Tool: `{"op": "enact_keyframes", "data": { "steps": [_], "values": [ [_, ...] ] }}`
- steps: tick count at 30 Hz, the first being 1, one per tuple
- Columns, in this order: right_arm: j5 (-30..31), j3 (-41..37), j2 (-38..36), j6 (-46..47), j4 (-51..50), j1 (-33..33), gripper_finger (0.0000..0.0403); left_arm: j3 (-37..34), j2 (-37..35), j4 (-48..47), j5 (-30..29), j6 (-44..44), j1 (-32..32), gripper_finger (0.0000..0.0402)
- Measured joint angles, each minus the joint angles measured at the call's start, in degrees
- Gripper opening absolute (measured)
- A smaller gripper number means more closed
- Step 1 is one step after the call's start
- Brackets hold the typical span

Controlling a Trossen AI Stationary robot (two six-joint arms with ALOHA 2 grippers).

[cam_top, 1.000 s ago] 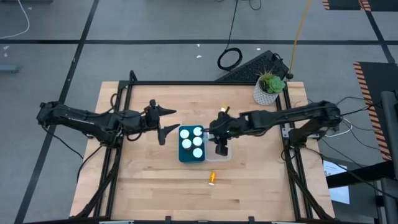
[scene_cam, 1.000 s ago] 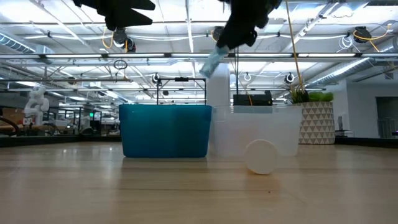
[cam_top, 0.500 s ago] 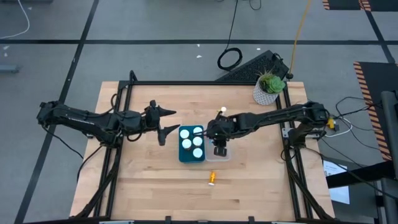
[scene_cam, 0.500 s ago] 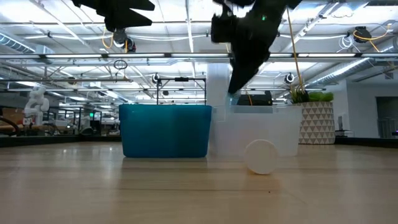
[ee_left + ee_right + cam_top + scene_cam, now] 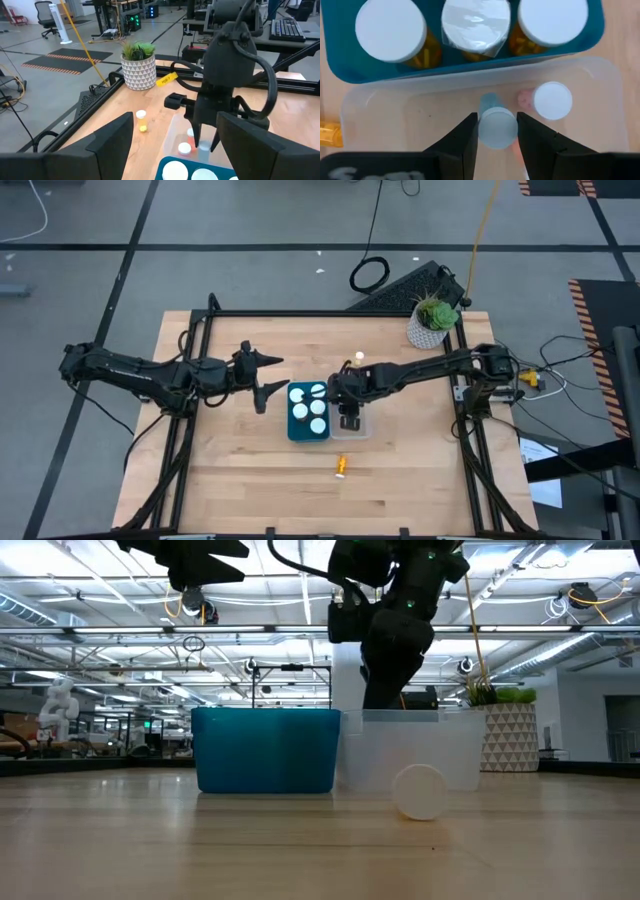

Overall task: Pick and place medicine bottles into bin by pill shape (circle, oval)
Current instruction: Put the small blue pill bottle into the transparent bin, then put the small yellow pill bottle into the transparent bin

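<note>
Both wrist views show the right pincer gripping a teal bottle inside the clear bin.

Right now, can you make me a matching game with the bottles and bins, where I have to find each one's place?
Things:
1. teal bottle
2. pink bottle
3. orange bottle
4. teal bin
5. potted plant

Places:
A. lying alone on the bare table
B. holding white-capped bottles with yellow pills
C. between the fingers of the right end effector, down in the clear bin
D. at the table's corner
E. lying in the clear bin, not gripped

Pairs: 1-C, 2-E, 3-A, 4-B, 5-D
</note>
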Motion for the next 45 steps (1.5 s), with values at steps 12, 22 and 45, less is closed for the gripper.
{"op": "enact_keyframes", "data": {
  "steps": [12, 22, 45],
  "values": [
    [0.0, 0.0, 0.0, -0.8, 0.6, 0.0, 0.0118, 0.0, 0.0, 0.1, 0.0, 0.1, 0.0, 0.0285],
    [-0.1, 0.0, 0.0, -1.0, 1.3, 0.0, 0.0176, 0.0, 0.0, 0.1, 0.0, 0.1, 0.0, 0.0285],
    [9.2, 0.0, -13.7, -4.4, 1.2, -9.0, 0.0196, 0.0, 0.0, 0.1, 0.1, 0.1, 0.0, 0.0285]
  ]
}}
